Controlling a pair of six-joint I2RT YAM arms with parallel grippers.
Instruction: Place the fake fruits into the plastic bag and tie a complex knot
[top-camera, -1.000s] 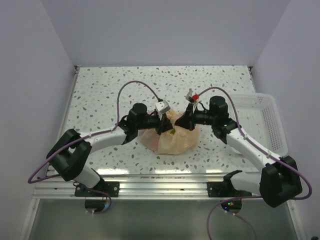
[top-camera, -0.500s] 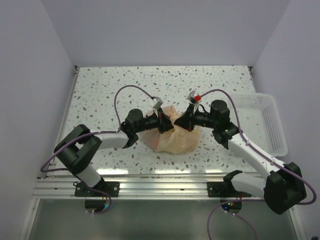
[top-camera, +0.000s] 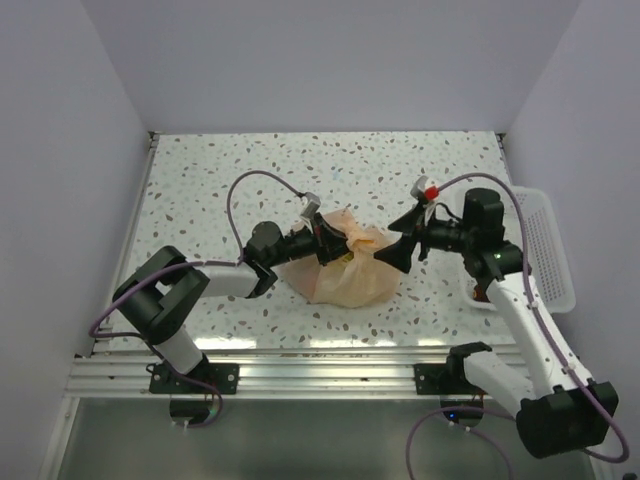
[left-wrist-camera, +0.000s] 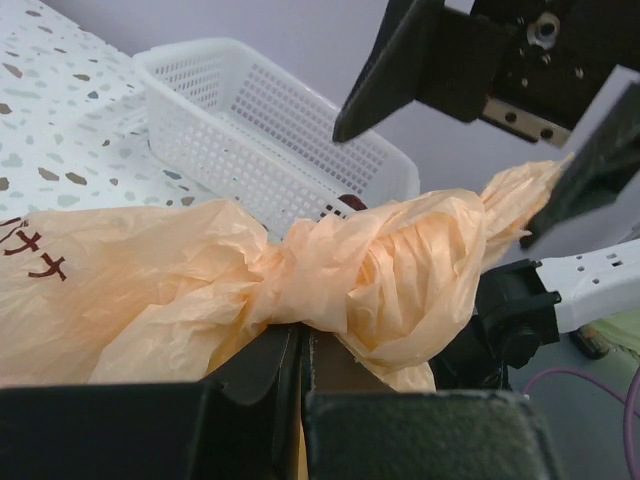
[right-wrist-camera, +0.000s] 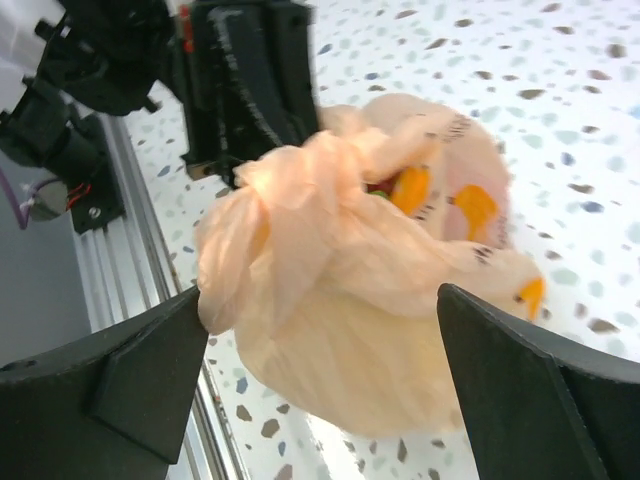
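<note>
The pale orange plastic bag (top-camera: 345, 272) lies mid-table, its handles twisted into a knot (left-wrist-camera: 330, 270) at the top. Orange fake fruits (right-wrist-camera: 410, 190) show dimly through the thin plastic. My left gripper (top-camera: 328, 243) is shut on the handle plastic just below the knot (right-wrist-camera: 300, 170), its jaws pressed together (left-wrist-camera: 300, 350). My right gripper (top-camera: 400, 243) stands open just right of the bag. Its fingers (right-wrist-camera: 130, 370) straddle the bag (right-wrist-camera: 350, 300), and a loose handle end lies against the left one. From the left wrist I see its spread fingers (left-wrist-camera: 400, 70) beyond the knot.
A white perforated basket (top-camera: 545, 250) stands at the right table edge, behind the right arm; it also shows in the left wrist view as the basket (left-wrist-camera: 270, 120). The aluminium rail (top-camera: 320, 365) runs along the near edge.
My right gripper opened, let go of the bag's handle and drew back to the right. The left gripper stayed shut on the bag and rose slightly with it.
</note>
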